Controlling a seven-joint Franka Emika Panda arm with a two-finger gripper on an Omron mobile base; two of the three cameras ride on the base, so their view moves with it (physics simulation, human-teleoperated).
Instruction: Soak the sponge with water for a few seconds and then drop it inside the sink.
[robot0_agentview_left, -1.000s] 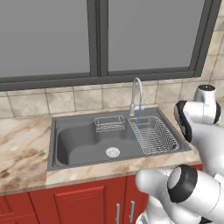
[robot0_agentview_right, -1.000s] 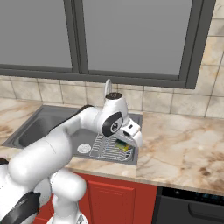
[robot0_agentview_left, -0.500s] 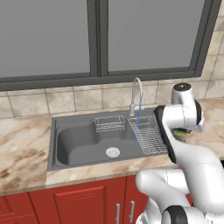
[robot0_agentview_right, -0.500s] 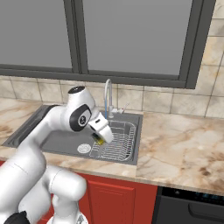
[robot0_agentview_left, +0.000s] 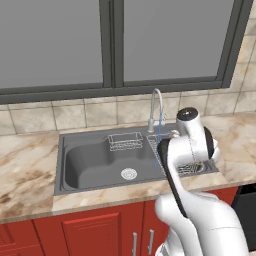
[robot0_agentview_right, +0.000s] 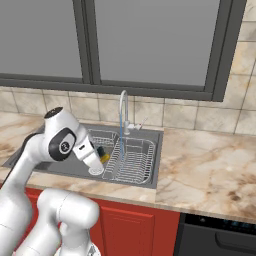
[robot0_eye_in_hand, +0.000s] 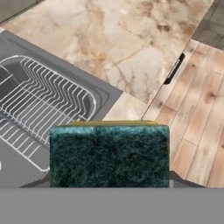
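We see our gripper (robot0_agentview_right: 101, 156) clamped on the rectangular sponge (robot0_eye_in_hand: 109, 154), fuzzy dark green scrub face, yellow edge, above the dark grey metal sink (robot0_agentview_right: 150, 175) at its wire dish rack (robot0_agentview_right: 131, 157), thin pale water stream (robot0_agentview_right: 121, 140) beside it

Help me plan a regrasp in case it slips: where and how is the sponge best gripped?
Grip the sponge across its two broad flat faces, green scrub layer on one side and yellow body on the other, not by two narrow edges as the gripper seems to hold it now. It is a thin rectangular block, so those parallel faces likely give the jaws the firmest seat.
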